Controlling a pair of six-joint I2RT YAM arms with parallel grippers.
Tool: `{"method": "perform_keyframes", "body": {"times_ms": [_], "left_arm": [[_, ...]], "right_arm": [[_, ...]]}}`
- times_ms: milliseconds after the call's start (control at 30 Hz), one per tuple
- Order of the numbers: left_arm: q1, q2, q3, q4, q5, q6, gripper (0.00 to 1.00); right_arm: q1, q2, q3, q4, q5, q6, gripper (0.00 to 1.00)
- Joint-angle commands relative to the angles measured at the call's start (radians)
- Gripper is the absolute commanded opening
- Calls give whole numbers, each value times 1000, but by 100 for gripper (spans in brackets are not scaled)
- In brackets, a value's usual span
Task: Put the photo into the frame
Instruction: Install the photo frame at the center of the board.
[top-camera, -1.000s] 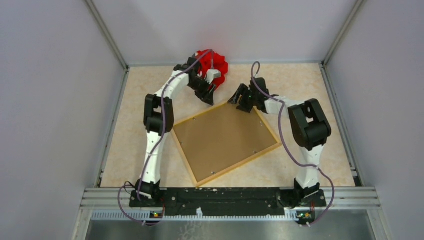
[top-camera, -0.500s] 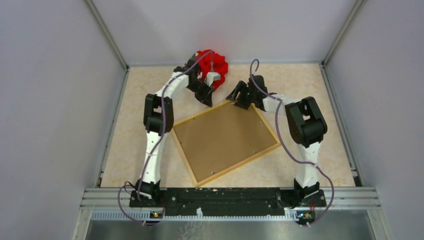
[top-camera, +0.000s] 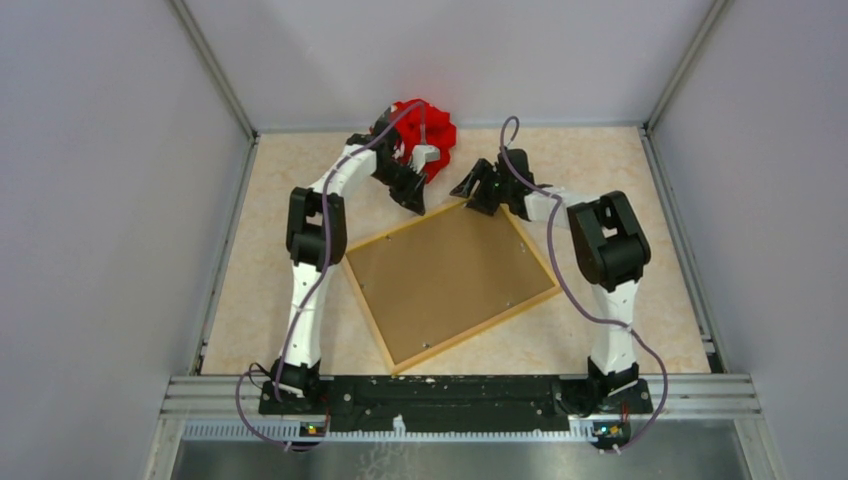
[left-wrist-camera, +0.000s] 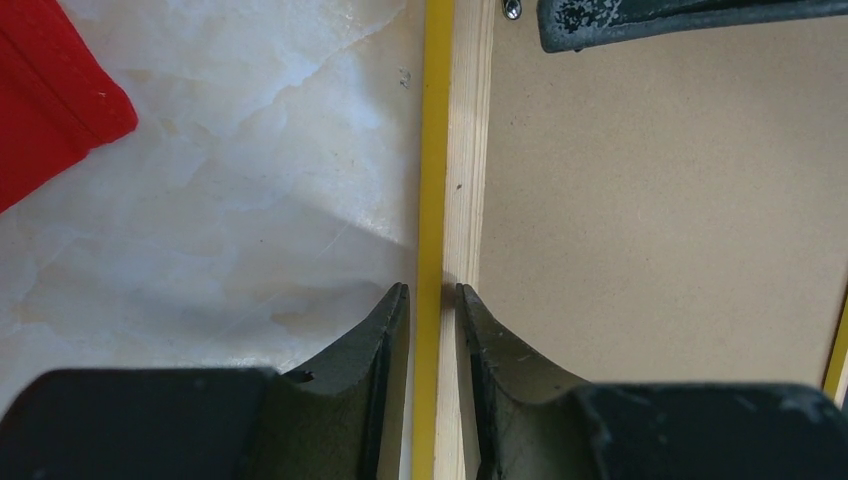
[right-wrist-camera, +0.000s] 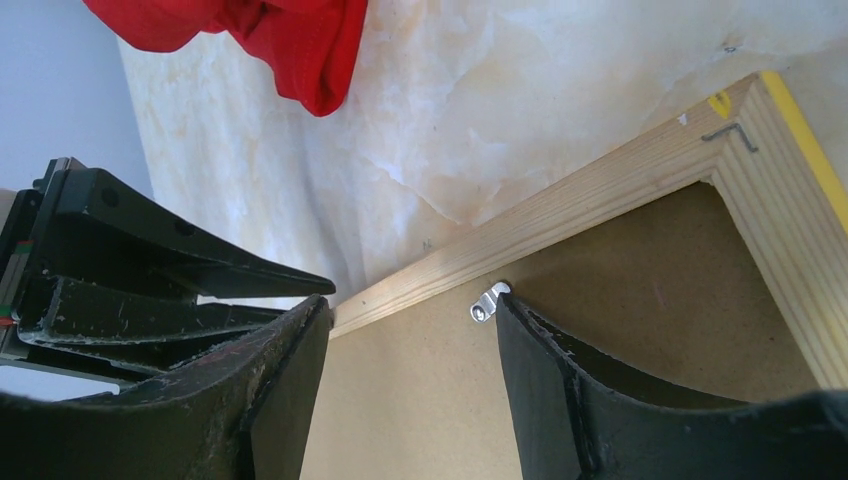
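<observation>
The frame (top-camera: 478, 331) lies face down on the table, its light wood reverse up and a yellow edge showing. The plain brown backing board (top-camera: 450, 280) fills it. The photo is hidden. My left gripper (top-camera: 415, 205) is at the frame's far-left rail. In the left wrist view it (left-wrist-camera: 432, 290) is partly open astride that rail (left-wrist-camera: 450, 150). My right gripper (top-camera: 475, 195) is at the frame's far corner. In the right wrist view it (right-wrist-camera: 410, 305) is open over the backing board (right-wrist-camera: 620, 330), one finger beside a small metal clip (right-wrist-camera: 488, 302) by the wooden rail (right-wrist-camera: 600, 190).
A red cloth (top-camera: 425, 125) lies at the back of the table behind the left gripper, and shows in both wrist views (left-wrist-camera: 50, 100) (right-wrist-camera: 270, 30). Grey walls enclose the table on three sides. The two grippers are close together at the frame's far corner.
The right gripper has moved a little farther back and left, towards the frame's far corner. The left gripper has hardly moved. The frame lies as before.
</observation>
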Motion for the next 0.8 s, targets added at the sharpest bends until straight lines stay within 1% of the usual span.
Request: {"method": "perform_keyframes", "body": {"times_ms": [0, 300, 500, 600, 767], "left_arm": [[-3, 1, -27, -11, -14, 30, 30], [-5, 6, -33, -19, -10, 42, 29], [-6, 2, -41, -16, -14, 44, 29], [-5, -3, -46, -12, -19, 43, 28], [-5, -19, -58, -7, -33, 49, 28]], "right_arm": [[-9, 42, 37, 6, 5, 6, 63], [-8, 70, 43, 56, -23, 52, 61], [-6, 74, 23, 124, -65, 107, 61], [-6, 60, 21, 111, -64, 97, 61], [-19, 10, 16, 49, -27, 32, 61]]}}
